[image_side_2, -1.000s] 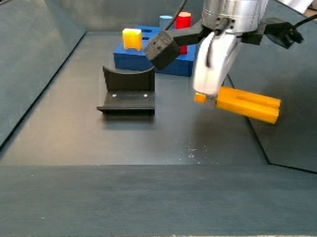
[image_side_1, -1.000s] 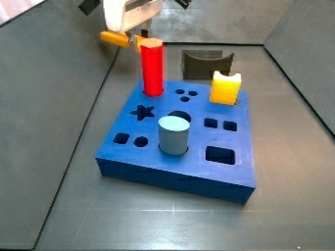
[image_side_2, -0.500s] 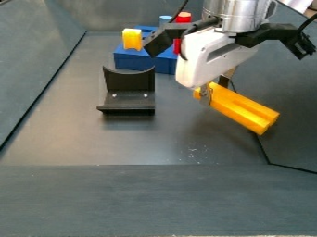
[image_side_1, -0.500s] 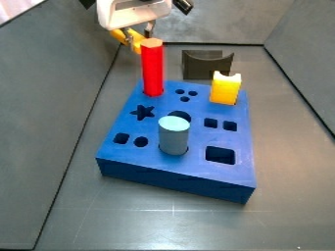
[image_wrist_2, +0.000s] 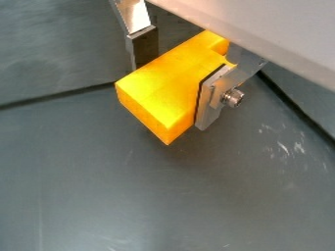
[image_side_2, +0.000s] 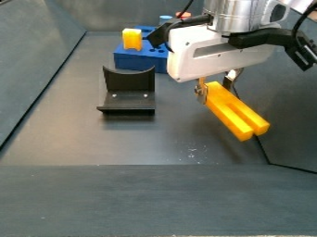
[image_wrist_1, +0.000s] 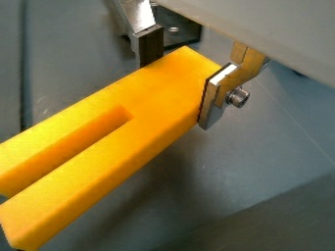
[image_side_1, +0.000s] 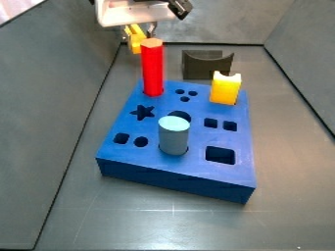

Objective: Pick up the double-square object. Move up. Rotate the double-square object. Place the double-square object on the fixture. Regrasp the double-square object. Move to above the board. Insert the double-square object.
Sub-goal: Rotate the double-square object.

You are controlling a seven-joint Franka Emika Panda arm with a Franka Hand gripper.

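The double-square object (image_side_2: 234, 110) is hanging in the air above the grey floor, tilted with its slotted, two-pronged end pointing down and outward, well apart from the fixture (image_side_2: 126, 88) and the blue board (image_side_1: 183, 140). The gripper (image_wrist_1: 191, 61) is pinching it near its solid end, silver plates pressing on opposite faces in both wrist views. Because the grasp is sitting far from the bar's middle, the long overhanging part may be levering it loose as it is turning, so it could be slipping or twisting between the pads and arriving crooked at the fixture's recess.
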